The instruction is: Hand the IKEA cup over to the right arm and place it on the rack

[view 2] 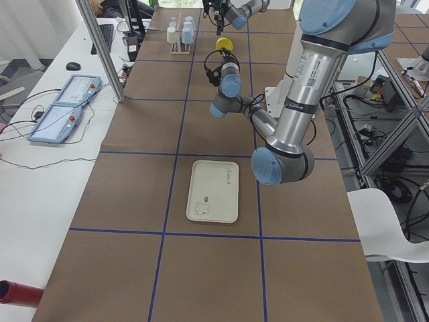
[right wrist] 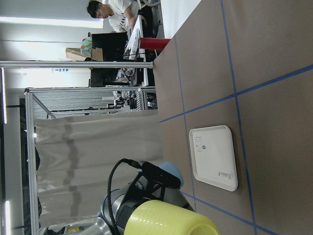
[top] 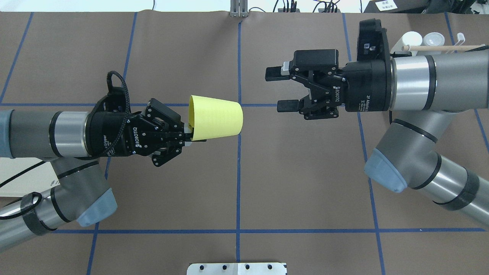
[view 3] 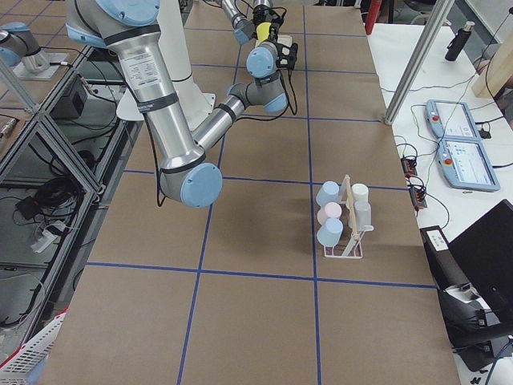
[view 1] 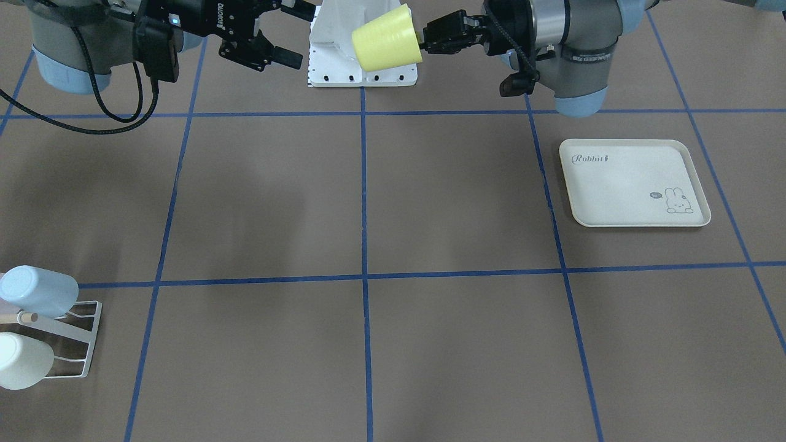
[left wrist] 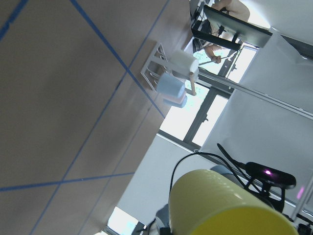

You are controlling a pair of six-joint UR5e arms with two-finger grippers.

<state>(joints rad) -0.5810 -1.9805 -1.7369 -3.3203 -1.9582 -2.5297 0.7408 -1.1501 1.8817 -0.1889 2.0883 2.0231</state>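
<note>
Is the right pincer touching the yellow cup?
No: in the overhead view the right pincer is open, with a clear gap between it and the yellow cup held by the left pincer.

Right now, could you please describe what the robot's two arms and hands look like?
The left arm and right arm: silver tubes, pale blue joint caps. The left hand and right hand: black, two-fingered, white ROBOTIQ lettering. A black cable loops at the left wrist.

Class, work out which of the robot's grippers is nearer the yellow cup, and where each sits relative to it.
Left. The left gripper is shut on the rim of the yellow cup, touching it. The right gripper, jaws open, hangs apart from the cup, beyond its base.
</note>
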